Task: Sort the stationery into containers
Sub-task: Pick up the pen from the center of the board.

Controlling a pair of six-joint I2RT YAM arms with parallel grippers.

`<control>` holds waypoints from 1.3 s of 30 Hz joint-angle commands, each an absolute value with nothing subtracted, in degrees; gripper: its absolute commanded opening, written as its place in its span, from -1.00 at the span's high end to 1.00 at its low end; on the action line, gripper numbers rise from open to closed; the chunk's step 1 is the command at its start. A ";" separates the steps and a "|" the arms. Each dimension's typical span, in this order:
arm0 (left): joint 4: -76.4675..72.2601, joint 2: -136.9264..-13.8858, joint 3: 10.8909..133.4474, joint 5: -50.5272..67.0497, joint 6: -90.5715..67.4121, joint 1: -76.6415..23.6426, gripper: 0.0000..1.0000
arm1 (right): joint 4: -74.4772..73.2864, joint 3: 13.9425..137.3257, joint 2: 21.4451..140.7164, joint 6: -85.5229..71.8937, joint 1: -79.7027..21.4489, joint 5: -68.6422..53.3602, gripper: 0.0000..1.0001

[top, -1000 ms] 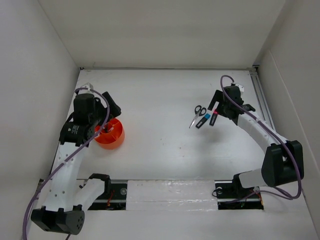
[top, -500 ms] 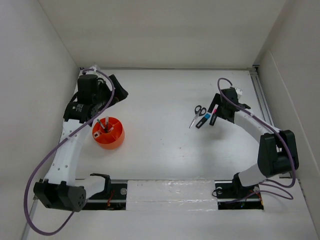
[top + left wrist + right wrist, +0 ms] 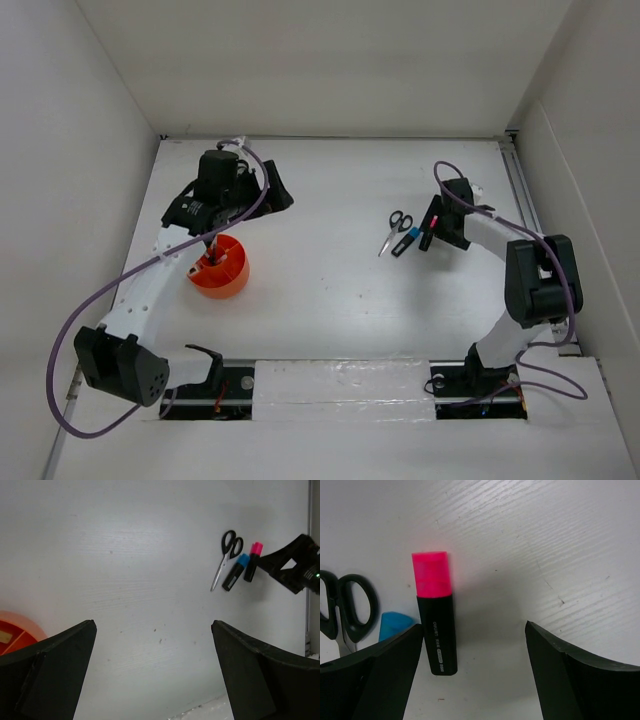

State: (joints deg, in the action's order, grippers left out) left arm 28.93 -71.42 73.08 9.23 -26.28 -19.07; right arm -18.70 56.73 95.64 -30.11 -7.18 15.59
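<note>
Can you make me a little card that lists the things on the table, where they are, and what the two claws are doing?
cup: orange cup, left side of the table, small bits inside
scissors: scissors, black handles, lying flat on the right side
blue: blue highlighter, right next to the scissors
pink: pink highlighter, beside the blue one, lying flat
left claw: left gripper, open, empty, near the cup
right claw: right gripper, open, fingers either side of the pink highlighter, not yet gripping

Pink highlighter (image 3: 436, 615) flat between spread fingers (image 3: 370, 677); scissors (image 3: 345, 605), blue highlighter (image 3: 395, 625) at left.
</note>
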 commanded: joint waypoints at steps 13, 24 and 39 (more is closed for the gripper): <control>26.19 -71.63 68.03 14.15 -24.61 -19.07 -0.99 | -19.07 63.46 101.24 -26.73 -6.94 13.89 -0.48; 26.72 -72.07 68.55 14.24 -24.61 -19.07 -0.99 | -24.61 66.36 102.48 -23.56 -8.09 12.74 -0.31; 26.72 -71.54 69.60 14.24 -24.61 -19.07 -0.99 | -26.63 68.20 104.85 -18.90 -4.93 5.19 0.32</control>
State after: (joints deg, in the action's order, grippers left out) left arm 28.03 -72.79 68.25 13.54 -25.50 -19.14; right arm -25.74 66.13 103.81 -20.45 -6.55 7.97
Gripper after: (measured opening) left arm 0.993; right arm 0.368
